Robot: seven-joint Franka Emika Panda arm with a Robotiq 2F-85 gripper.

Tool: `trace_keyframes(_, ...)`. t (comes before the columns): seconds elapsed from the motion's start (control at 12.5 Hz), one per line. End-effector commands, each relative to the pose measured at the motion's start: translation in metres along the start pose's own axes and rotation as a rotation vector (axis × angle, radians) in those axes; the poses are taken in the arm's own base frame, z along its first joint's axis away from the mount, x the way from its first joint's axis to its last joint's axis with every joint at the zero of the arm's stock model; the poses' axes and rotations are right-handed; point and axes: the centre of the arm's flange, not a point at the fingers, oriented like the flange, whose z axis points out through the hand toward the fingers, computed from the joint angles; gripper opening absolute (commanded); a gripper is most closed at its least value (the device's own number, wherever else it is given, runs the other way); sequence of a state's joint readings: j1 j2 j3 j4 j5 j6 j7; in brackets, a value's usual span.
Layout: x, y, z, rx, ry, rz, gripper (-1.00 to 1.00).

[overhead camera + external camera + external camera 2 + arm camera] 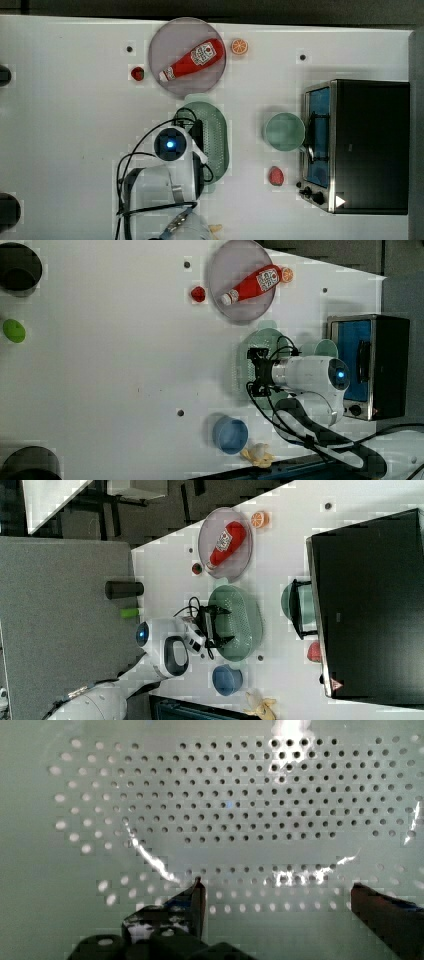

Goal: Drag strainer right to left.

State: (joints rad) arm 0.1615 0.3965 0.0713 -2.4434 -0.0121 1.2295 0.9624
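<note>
Gripper jaws fully spread, holding nothing, poised directly over the strainer, whose perforated floor lies just beneath the fingertips; the strainer's long axis runs parallel to the line between the two fingers.

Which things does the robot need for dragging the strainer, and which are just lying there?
For the job:
strainer
tool, open, over the strainer

Just lying about:
ketchup bottle on a plate
orange slice
green bowl
blue bowl
toaster oven
</note>
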Motion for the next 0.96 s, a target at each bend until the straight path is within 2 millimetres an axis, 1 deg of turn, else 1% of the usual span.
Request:
trace_keyframes(0.08, -0.067, 0.0, -0.003, 0.002, -0.018, 0.014, 1.0)
trace_keyframes(0.64, -0.152, -0.011, -0.003, -0.019, -0.032, 0.022, 1.0)
trace_keyframes(0.96, -0.194, -0.015, -0.004, -0.022, -0.047, 0.031, 1.0)
